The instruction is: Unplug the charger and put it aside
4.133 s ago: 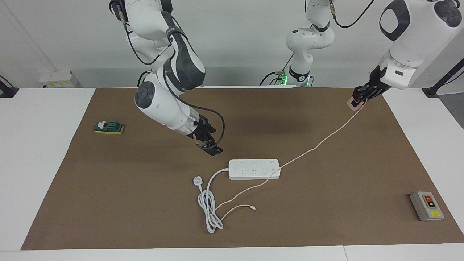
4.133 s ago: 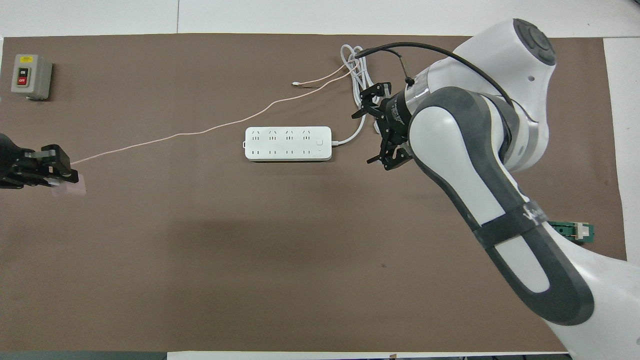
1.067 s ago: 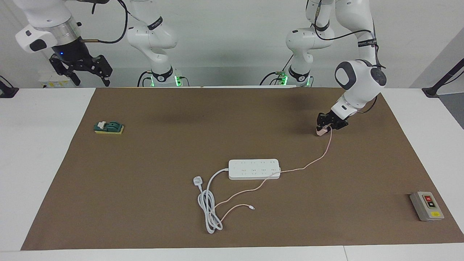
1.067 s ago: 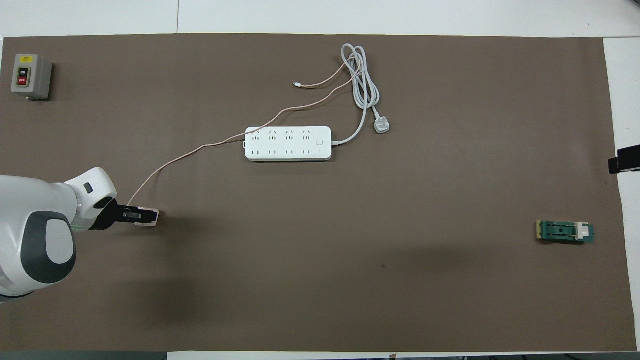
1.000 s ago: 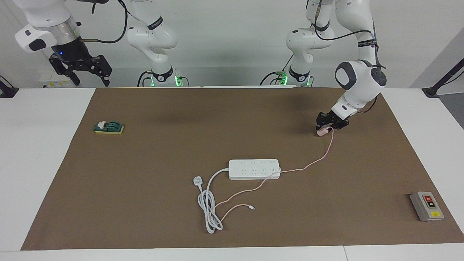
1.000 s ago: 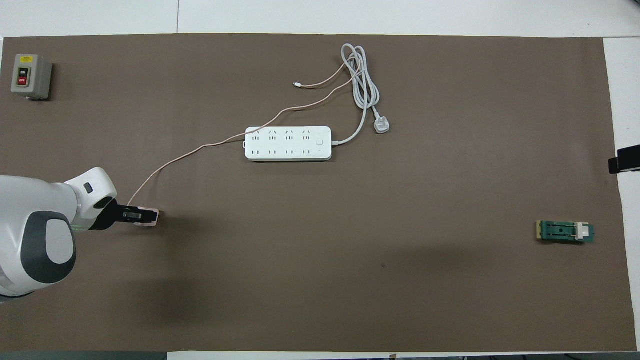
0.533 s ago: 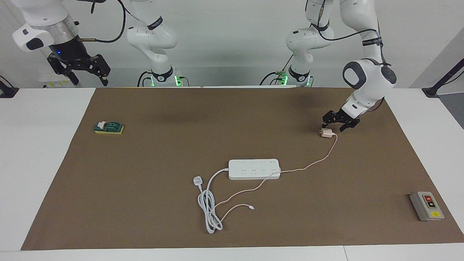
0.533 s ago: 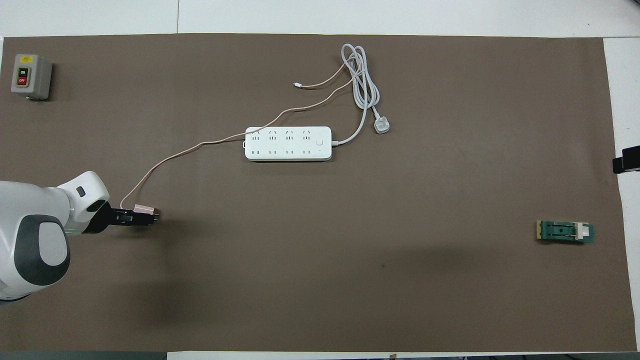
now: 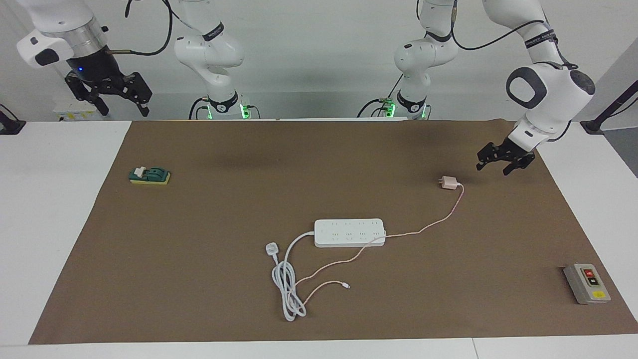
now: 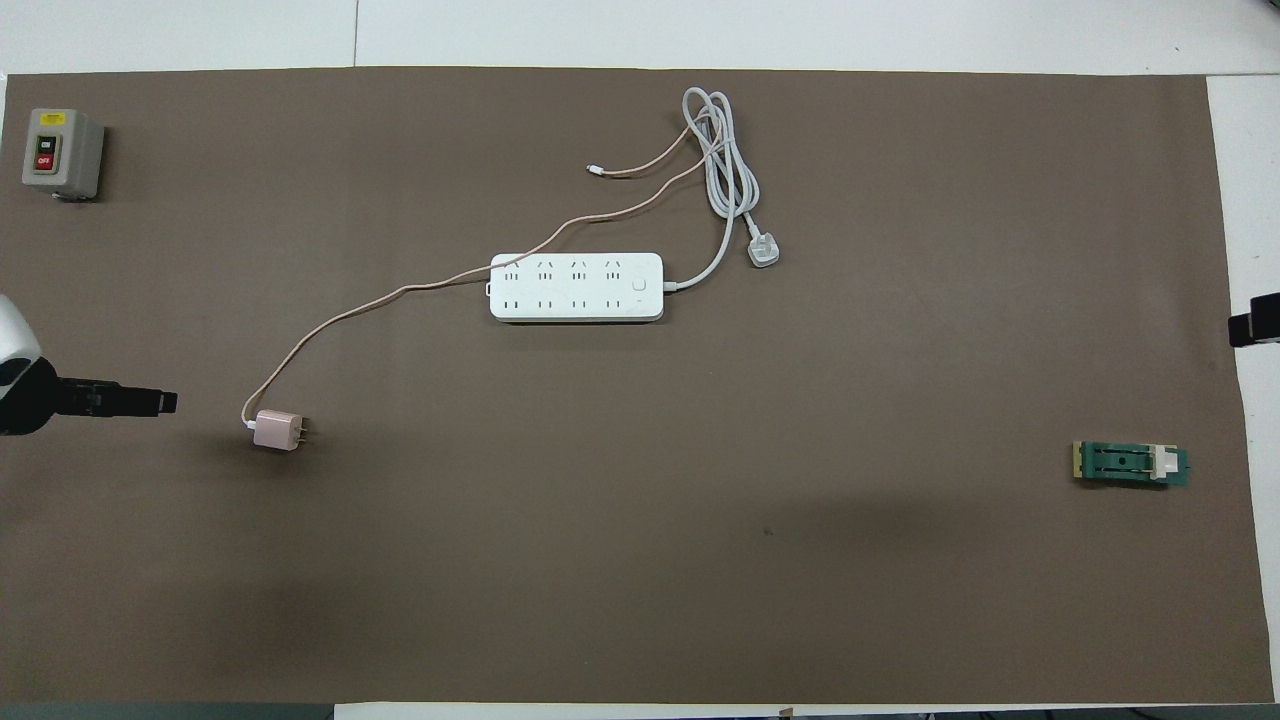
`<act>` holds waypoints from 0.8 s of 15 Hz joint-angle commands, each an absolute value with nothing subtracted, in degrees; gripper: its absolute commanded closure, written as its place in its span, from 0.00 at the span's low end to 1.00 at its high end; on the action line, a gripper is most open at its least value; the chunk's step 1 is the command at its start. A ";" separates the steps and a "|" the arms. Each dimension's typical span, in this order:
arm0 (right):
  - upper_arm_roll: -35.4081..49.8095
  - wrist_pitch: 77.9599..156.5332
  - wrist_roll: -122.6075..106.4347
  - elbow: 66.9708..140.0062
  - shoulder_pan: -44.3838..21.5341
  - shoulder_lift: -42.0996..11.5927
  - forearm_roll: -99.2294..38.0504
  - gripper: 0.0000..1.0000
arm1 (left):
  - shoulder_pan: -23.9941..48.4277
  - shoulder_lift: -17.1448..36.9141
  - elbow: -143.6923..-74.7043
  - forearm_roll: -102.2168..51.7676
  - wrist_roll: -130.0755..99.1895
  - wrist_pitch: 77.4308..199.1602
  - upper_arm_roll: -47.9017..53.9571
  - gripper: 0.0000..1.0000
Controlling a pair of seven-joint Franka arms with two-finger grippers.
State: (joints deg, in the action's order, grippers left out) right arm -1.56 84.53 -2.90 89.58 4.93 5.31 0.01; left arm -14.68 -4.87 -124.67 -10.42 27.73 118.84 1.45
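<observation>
Clock directions read off the overhead view, twelve o'clock being away from the robots.

Nearest the robots: the right gripper (image 9: 112, 97), held up over the white table top at the right arm's end, jaws spread, nothing between them. Only a dark tip of it (image 10: 1255, 328) visible from overhead. Waiting.

Next, the left gripper (image 9: 504, 160), raised over the edge of the brown mat (image 9: 199, 224) at the left arm's end, jaws spread and empty. From overhead (image 10: 150, 402), pointing toward three o'clock.

At about four o'clock from those jaws and clear of them: the charger (image 9: 448, 183), lying on the mat on its side, touched by nothing. Prongs toward three o'clock (image 10: 276, 430). At the right arm's end of the mat, a green block (image 10: 1130, 464).

Up toward one o'clock from the charger runs its pink cable (image 10: 340, 320), across one end of the power strip (image 10: 576, 286) and on toward the coil. Charger at about eight o'clock from the strip, well apart, out of every socket.

At three o'clock from the strip, near it, a white plug (image 10: 764, 252); at one o'clock, its coiled white cord (image 10: 722, 150). Between nine and ten o'clock from the strip, in the mat's corner, a grey switch box (image 10: 62, 152).
</observation>
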 commanded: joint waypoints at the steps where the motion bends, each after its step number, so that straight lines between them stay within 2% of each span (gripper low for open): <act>1: -1.32 84.46 -3.34 90.18 5.98 6.06 -1.58 0.00 | -14.77 -4.75 -116.83 -6.69 20.33 112.16 1.85 0.00; 6: -1.23 83.67 -3.34 90.35 5.80 6.24 -1.41 0.00 | -13.98 -5.27 -105.59 -3.96 8.63 101.81 2.64 0.00; 9: -1.23 83.76 -3.25 90.44 5.89 6.24 -1.41 0.00 | -10.39 -4.13 -97.06 1.47 3.19 92.05 2.90 0.00; 12: -1.23 83.67 -3.25 90.70 5.98 6.33 -1.41 0.00 | -8.26 -3.16 -93.17 2.11 1.23 89.64 3.25 0.00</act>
